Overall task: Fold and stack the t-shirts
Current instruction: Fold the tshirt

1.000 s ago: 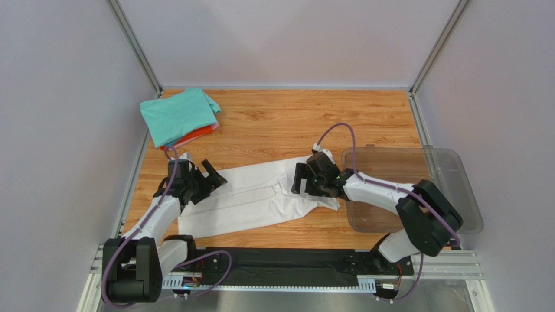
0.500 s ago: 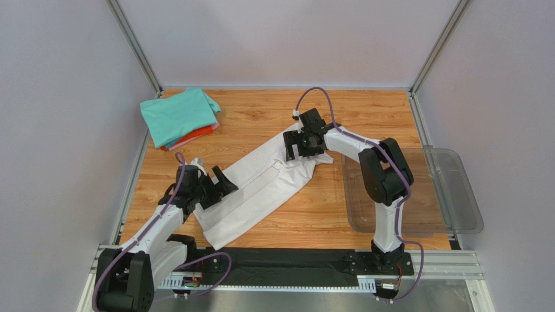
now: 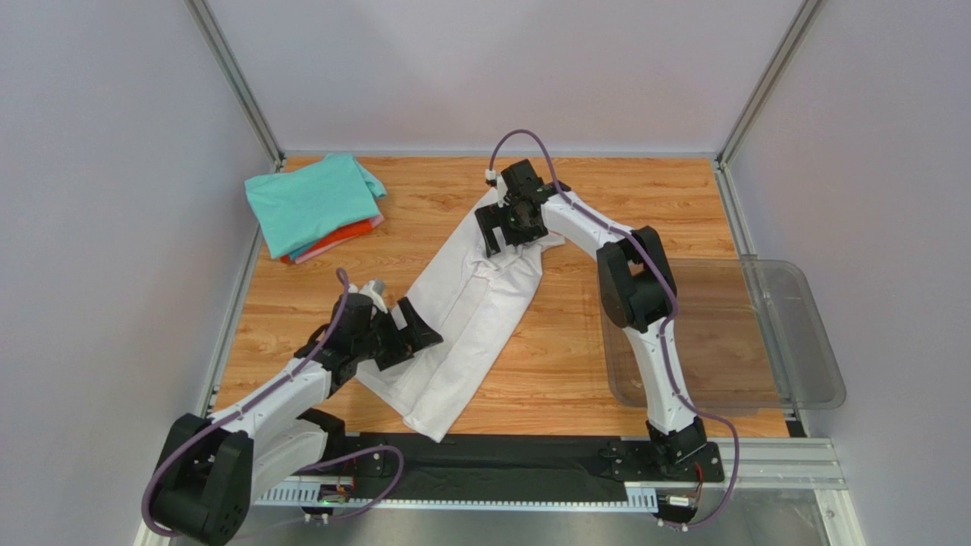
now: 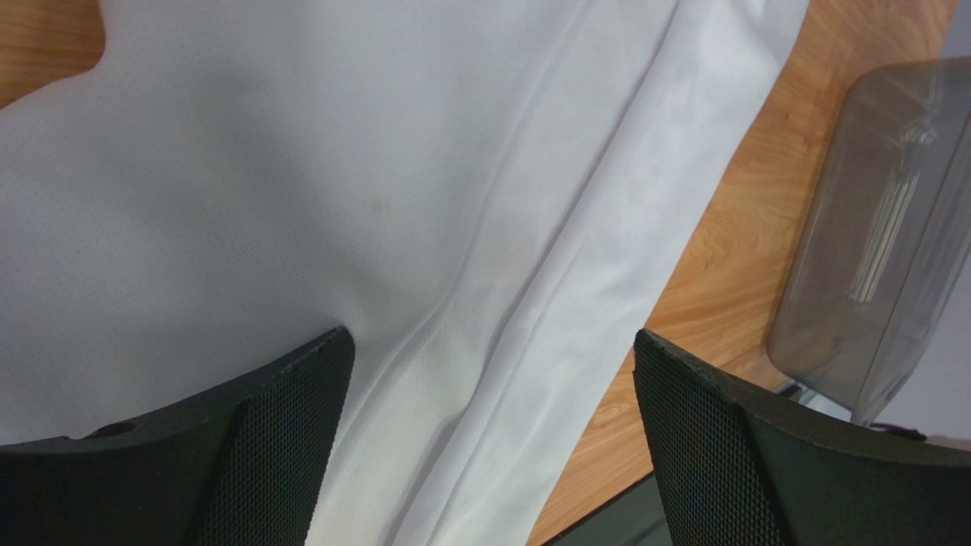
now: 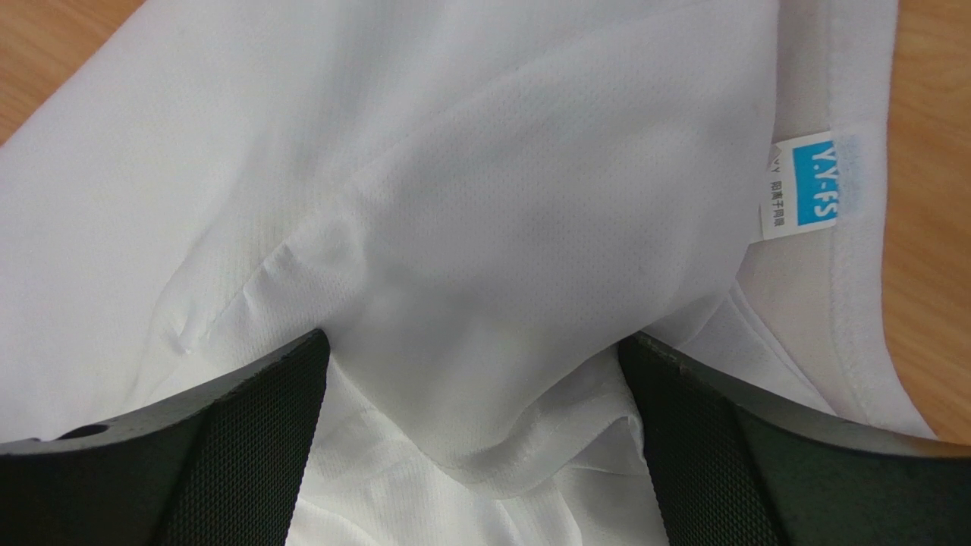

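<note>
The white t-shirt (image 3: 473, 307) lies folded into a long strip, running diagonally from the far middle to the near edge. My left gripper (image 3: 413, 330) is open over its near-left part, with cloth between the spread fingers (image 4: 262, 455). My right gripper (image 3: 502, 233) is open over the far collar end, and a ridge of cloth (image 5: 479, 284) sits between its jaws. The blue neck label (image 5: 812, 182) shows by the collar. The teal t-shirt (image 3: 310, 199) tops a folded stack at the far left, over pink and orange-red edges (image 3: 348, 237).
A clear plastic bin (image 3: 798, 330) sits at the right of the wooden table (image 3: 638, 193); it also shows in the left wrist view (image 4: 878, 228). A black strip (image 3: 502, 466) runs along the near edge. Grey walls close in the left, right and far sides.
The white shirt has swung from lying across the table to a steep diagonal. My right gripper moved far and left with the collar end. My left gripper moved near and right.
</note>
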`<act>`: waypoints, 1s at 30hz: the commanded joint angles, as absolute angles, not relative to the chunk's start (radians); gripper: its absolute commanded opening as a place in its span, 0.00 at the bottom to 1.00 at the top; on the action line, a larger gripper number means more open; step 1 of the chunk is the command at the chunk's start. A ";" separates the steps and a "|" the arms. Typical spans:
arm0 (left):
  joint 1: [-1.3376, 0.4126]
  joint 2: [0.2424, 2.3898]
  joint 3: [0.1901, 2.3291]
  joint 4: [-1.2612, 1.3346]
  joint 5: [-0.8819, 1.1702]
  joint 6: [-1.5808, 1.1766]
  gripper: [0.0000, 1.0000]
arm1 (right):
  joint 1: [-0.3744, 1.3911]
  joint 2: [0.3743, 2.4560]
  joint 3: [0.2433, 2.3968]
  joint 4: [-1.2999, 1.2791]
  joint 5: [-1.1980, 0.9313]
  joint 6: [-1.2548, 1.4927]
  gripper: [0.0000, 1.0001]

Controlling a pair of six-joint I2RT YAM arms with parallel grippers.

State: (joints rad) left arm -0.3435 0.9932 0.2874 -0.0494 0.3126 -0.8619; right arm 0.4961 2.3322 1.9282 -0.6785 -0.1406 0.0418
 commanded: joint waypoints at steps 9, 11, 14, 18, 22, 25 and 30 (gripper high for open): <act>-0.661 1.261 0.380 0.060 0.229 -0.974 1.00 | 0.486 2.574 2.203 -0.865 -0.071 -0.066 1.00; -0.690 1.327 0.414 0.084 0.229 -0.985 1.00 | 0.486 2.586 2.252 -0.870 -0.069 -0.078 1.00; -0.736 1.397 0.455 0.129 0.222 -1.003 1.00 | 0.486 2.603 2.299 -0.874 -0.084 -0.116 1.00; -0.778 1.471 0.518 0.140 0.195 -1.023 1.00 | 0.486 2.629 2.341 -0.862 -0.057 -0.114 1.00; -0.804 1.532 0.560 0.164 0.189 -1.049 1.00 | 0.486 2.655 2.384 -0.851 -0.124 -0.092 1.00; -0.833 1.539 0.577 0.160 0.160 -1.071 1.00 | 0.485 2.661 2.385 -0.818 -0.141 -0.074 1.00; -0.868 1.484 0.620 -0.024 0.094 -1.089 1.00 | 0.486 2.642 2.381 -0.805 -0.077 -0.061 1.00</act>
State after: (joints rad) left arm -0.8444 1.5017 0.5991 0.1726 0.1726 -1.0801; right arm 0.4892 2.5977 2.3798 -0.7853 -0.0872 -0.0895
